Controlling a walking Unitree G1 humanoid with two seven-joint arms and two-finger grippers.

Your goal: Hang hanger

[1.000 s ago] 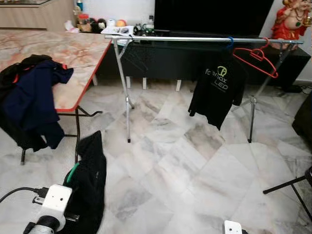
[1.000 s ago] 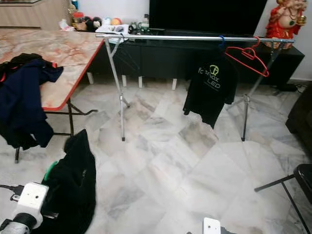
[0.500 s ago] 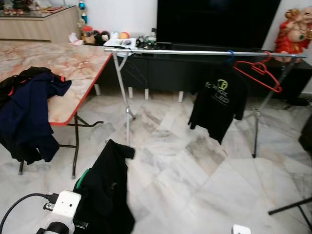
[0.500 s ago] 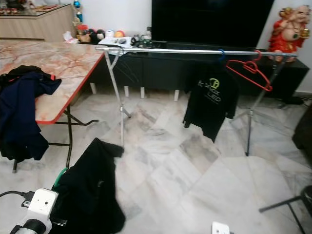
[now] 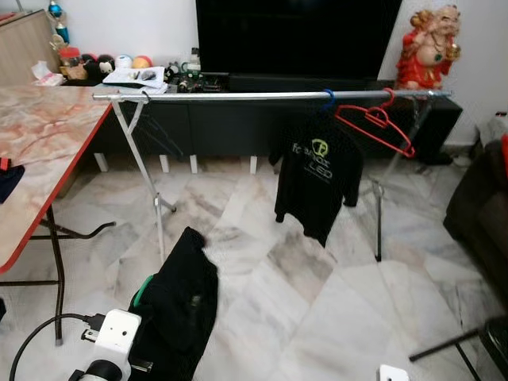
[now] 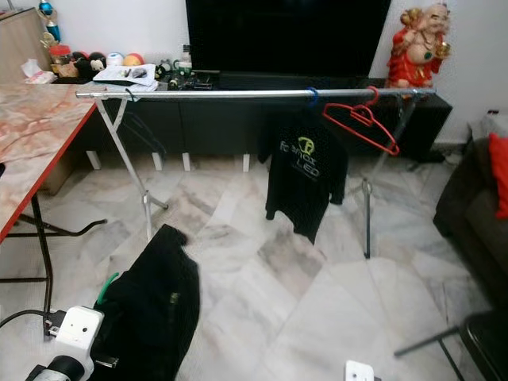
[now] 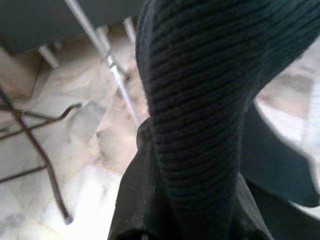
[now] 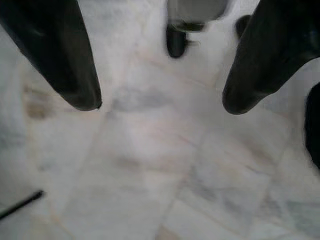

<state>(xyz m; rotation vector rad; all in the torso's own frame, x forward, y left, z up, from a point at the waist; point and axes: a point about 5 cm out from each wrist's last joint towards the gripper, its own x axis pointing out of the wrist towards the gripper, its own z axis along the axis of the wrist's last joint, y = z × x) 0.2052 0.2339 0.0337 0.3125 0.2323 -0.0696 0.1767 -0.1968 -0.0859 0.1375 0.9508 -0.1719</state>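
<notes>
Ahead of the fingers, well apart: a long silver clothes rail (image 5: 238, 95) on crossed legs, spanning the marble floor (image 5: 317, 302) in front of a dark TV cabinet (image 5: 238, 119). To the left, a marble-topped desk (image 5: 40, 159) with a red edge. Already on the rail, toward its right end: a black T-shirt (image 5: 317, 178) on a blue hook, and just beside it an empty red hanger (image 5: 375, 127), tilted. Low at the left, close to the left wrist camera housing (image 5: 111, 341): a black garment (image 5: 178, 305) dangling from a green hanger (image 6: 107, 287), the cloth draped over the left gripper (image 7: 195, 150). Left fingers buried in the fabric, so hard to say whether shut; judged to be carrying the load. Right gripper (image 8: 160, 102) low over bare floor, fingers (image 8: 65, 60) spread wide, holding nothing. Progress, as a judgement: pickup done, garment in hand; left to do, closing on the rail, lifting the hook over the free stretch of bar, letting go.
</notes>
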